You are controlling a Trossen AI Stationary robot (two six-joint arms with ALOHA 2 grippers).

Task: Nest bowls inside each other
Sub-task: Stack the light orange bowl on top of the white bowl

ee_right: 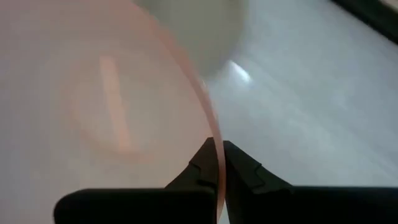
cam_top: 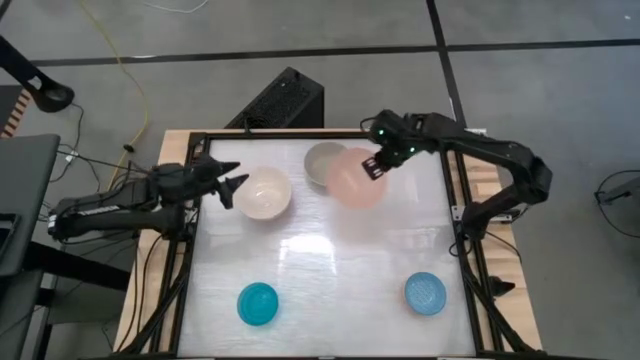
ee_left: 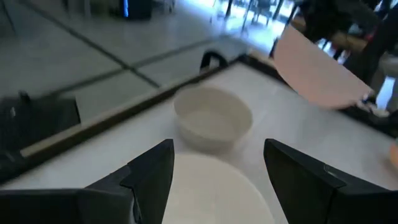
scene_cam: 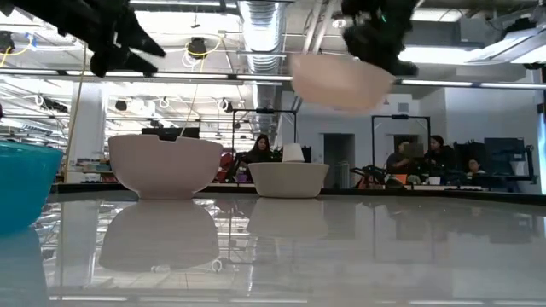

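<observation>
My right gripper (cam_top: pixel 374 166) is shut on the salmon pink bowl (cam_top: pixel 352 180), which hangs in the air beside and partly over the grey-beige bowl (cam_top: pixel 320 160); the low view shows it well above the table (scene_cam: pixel 341 81). The cream-white bowl (cam_top: pixel 265 194) rests on its base at the far left. My left gripper (cam_top: pixel 228 186) stands open just left of it, touching nothing; its wrist view shows the cream-white bowl's rim (ee_left: pixel 211 193) below its fingers. A teal-blue bowl (cam_top: pixel 258 303) and a light blue bowl (cam_top: pixel 425 292) sit near the front edge. My right gripper pinches the pink bowl's rim (ee_right: pixel 213 140) between its two fingers, one finger inside the bowl and one outside. The fingers slant down from the far right side onto the rim's far right part (cam_top: pixel 368 160). The bowl hangs tilted, lifted clear of the table.
A black frame (cam_top: pixel 200 240) borders the white table top. The middle of the table (cam_top: pixel 340 250) between the far and near bowls is bare. People sit in the room behind the table (scene_cam: pixel 409 162).
</observation>
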